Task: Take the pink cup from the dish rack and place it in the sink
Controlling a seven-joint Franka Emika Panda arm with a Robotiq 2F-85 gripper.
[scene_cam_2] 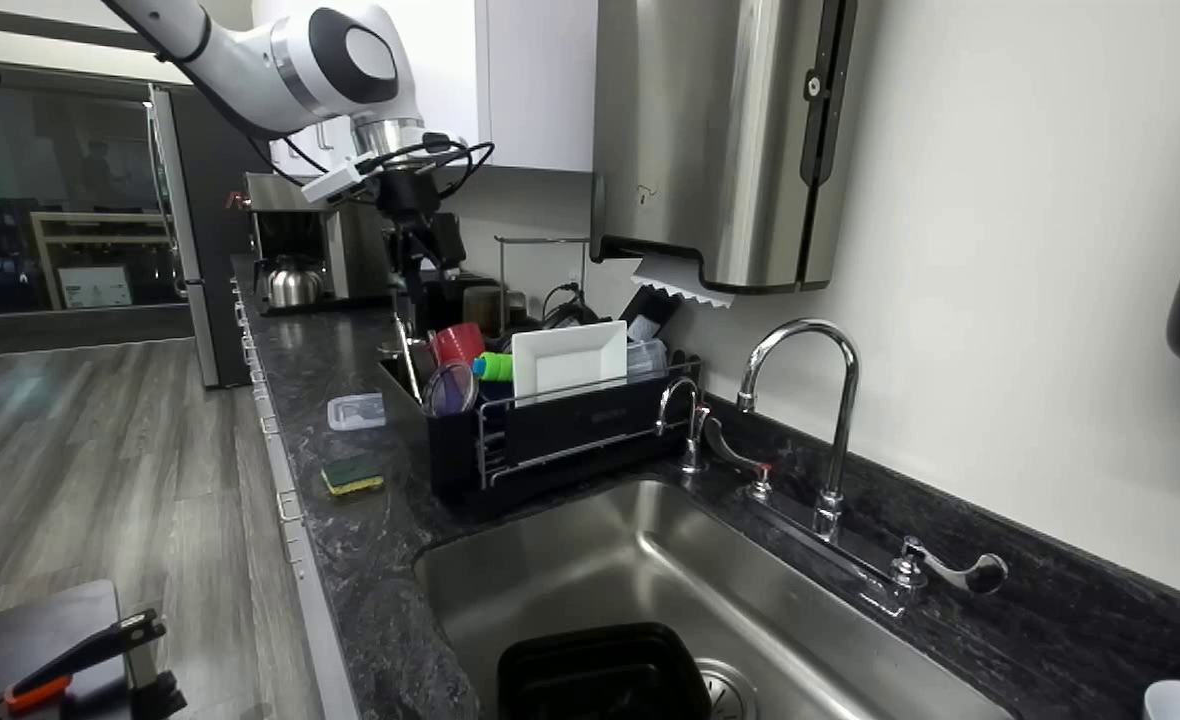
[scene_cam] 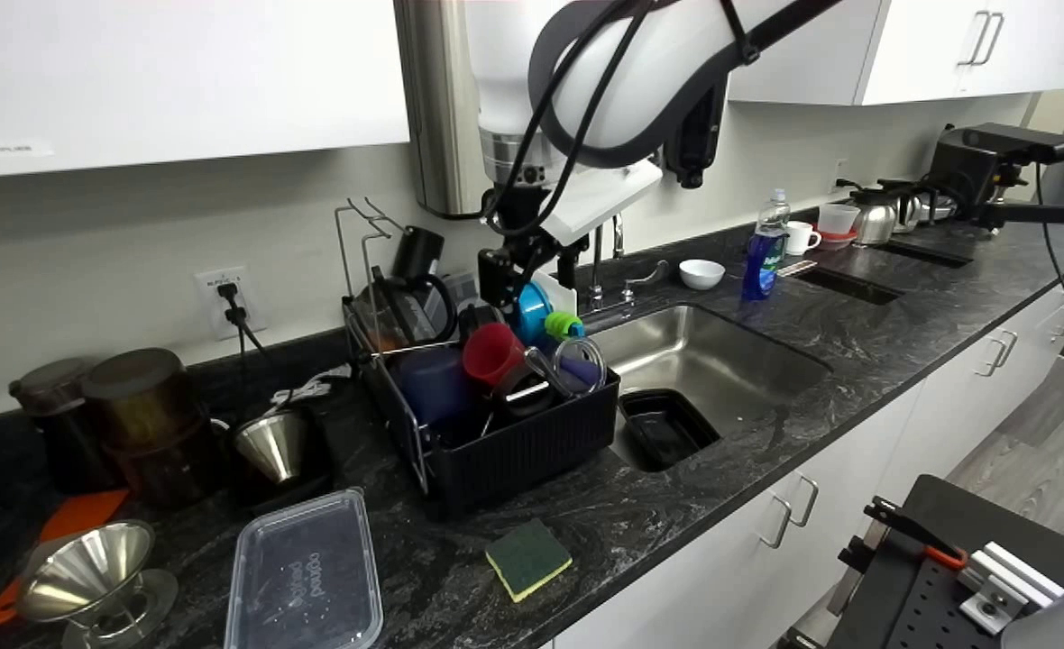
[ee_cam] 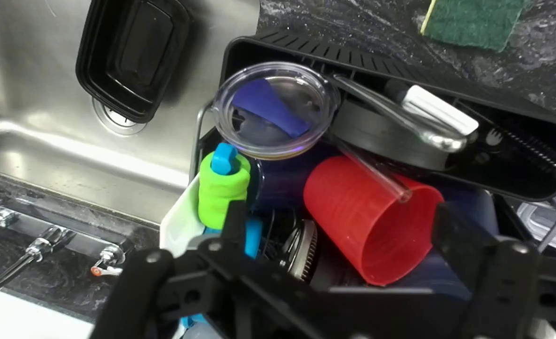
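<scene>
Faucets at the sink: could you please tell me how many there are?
2: a tall faucet behind the sink, and a small faucet nearer the dish rack.

One pink cup (ee_cam: 348,216), one dish rack (scene_cam: 523,460), one sink (scene_cam: 721,351), one sponge (scene_cam: 528,555)

Right by the fingers (ee_cam: 452,249), the wrist view looks down, while, from farther off, an exterior view looks at them over the clear tub (scene_cam: 302,541), an exterior view over the sink (scene_cam_2: 570,568), and all share the dish rack (scene_cam: 527,455) below them.
</scene>
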